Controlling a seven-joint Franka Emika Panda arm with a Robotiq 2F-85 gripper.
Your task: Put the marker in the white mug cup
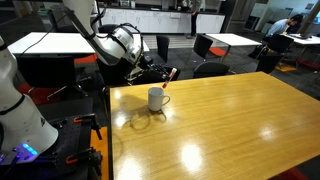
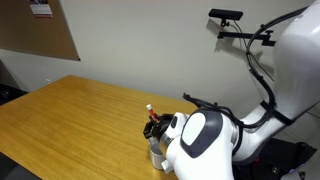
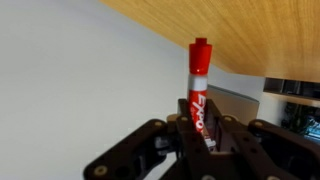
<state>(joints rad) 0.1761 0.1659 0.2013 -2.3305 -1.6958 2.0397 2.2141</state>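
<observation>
**Holding the marker, mug not yet reached**

My gripper [image 3: 200,128] was closed on the marker [image 3: 199,85]. The fingers [image 3: 168,135] pinched its lower barrel, and the red cap stuck out past them. In an exterior view the gripper [image 1: 152,68] hung above the table [image 1: 240,125], close to the white mug cup [image 1: 156,98], which stood upright near a corner.

I judged this to be the carry step: pickup done, drop pending. Next I would need to bring the marker above the mug's mouth, tip it near vertical, lower it and release. The white lettering on the red label [image 3: 198,112] looked like "EXPO", though I couldn't read it for certain.
</observation>
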